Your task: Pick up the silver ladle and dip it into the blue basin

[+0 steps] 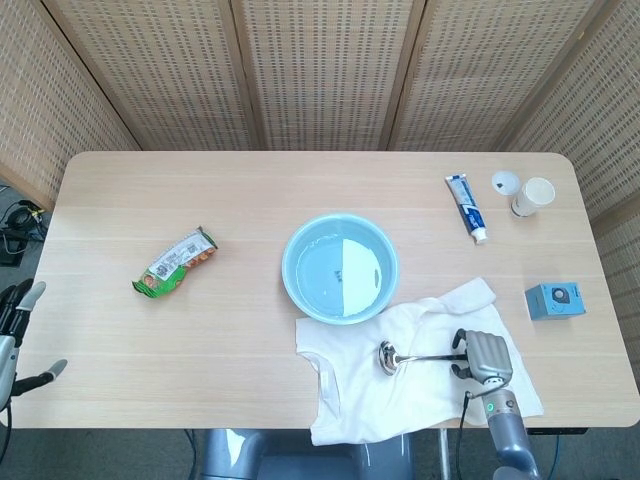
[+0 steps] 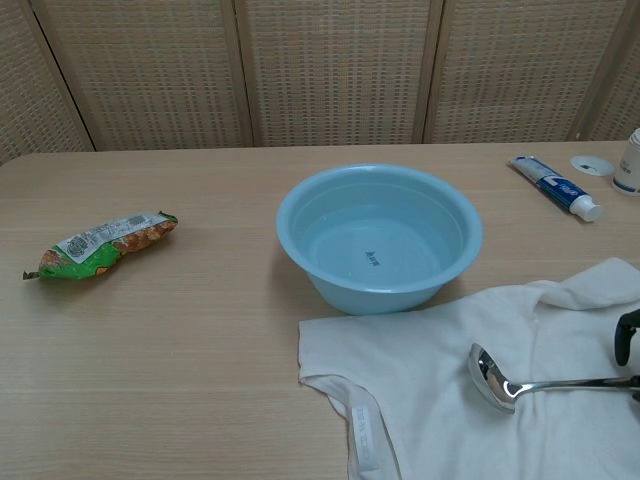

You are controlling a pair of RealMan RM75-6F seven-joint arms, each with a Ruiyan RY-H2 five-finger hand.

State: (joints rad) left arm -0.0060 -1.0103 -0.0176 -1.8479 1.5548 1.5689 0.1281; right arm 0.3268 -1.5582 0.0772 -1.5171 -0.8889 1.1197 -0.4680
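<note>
Resting on the white cloth [image 1: 400,385], the right hand [image 1: 485,358] sits at the handle end of the silver ladle [image 1: 415,357], its dark fingertips [image 1: 458,343] curled down around the handle; whether they actually clamp the handle or only touch it cannot be told from either view. In the chest view only a dark fingertip [image 2: 627,335] shows at the frame's right edge, just above the ladle's handle [image 2: 560,384]. The ladle lies flat on the cloth, its bowl [image 2: 488,376] pointing toward the blue basin [image 1: 340,268] but apart from it, with the handle running away from the basin toward the hand. The basin stands upright just beyond the cloth's far edge, which reaches its base. A blue box [image 1: 553,300] lies beyond the hand, off the cloth. Farther back on the same side of the basin lie a toothpaste tube [image 1: 466,207], a small cup [image 1: 533,195] and a round lid [image 1: 505,181]. On the basin's other side, well apart, lies a green snack packet [image 1: 175,263]. The left hand [image 1: 18,335] hangs at the table's edge far past the packet, fingers spread and holding nothing.
</note>
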